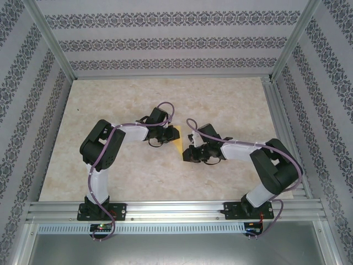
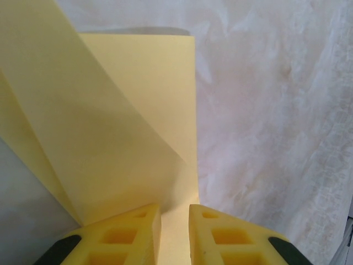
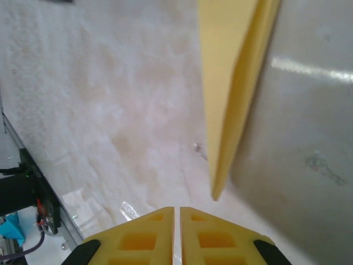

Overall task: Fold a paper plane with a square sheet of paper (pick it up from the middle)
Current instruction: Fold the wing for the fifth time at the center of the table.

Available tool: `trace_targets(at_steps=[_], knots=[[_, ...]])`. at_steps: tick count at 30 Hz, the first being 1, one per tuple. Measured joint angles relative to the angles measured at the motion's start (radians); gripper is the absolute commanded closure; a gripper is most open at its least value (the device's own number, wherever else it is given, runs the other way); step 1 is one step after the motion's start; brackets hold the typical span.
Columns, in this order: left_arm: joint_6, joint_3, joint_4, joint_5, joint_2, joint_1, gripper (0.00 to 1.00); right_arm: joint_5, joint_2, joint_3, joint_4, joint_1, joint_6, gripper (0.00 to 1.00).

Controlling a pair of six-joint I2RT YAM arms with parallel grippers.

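Note:
The square sheet of paper is yellow and folded, and lies mid-table between the two arms. In the left wrist view the paper has one flap lifted at the left over a flat layer. My left gripper sits over its left edge with the jaws a little apart, and flat paper shows in the gap. From above, the left gripper is at the paper's left side. My right gripper is just right of the paper and nearer the arms' bases. Its fingers are nearly shut with nothing between them, short of the paper's pointed corner.
The table is a pale marbled board with aluminium rails along its near edge and right side. Patterned walls stand close on the left, back and right. Both arms bend inward toward the middle.

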Motion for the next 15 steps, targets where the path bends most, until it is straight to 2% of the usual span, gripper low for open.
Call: trace_targets(at_steps=[5,15], knots=[[0.000,0.000,0.000,0.003,0.000,0.000,0.77,0.009,0.008,0.086,0.007,-0.006,0.000,0.87],[0.000,0.001,0.000,0.007,0.000,0.000,0.77,0.034,0.188,0.169,0.037,-0.006,0.000,0.90]])
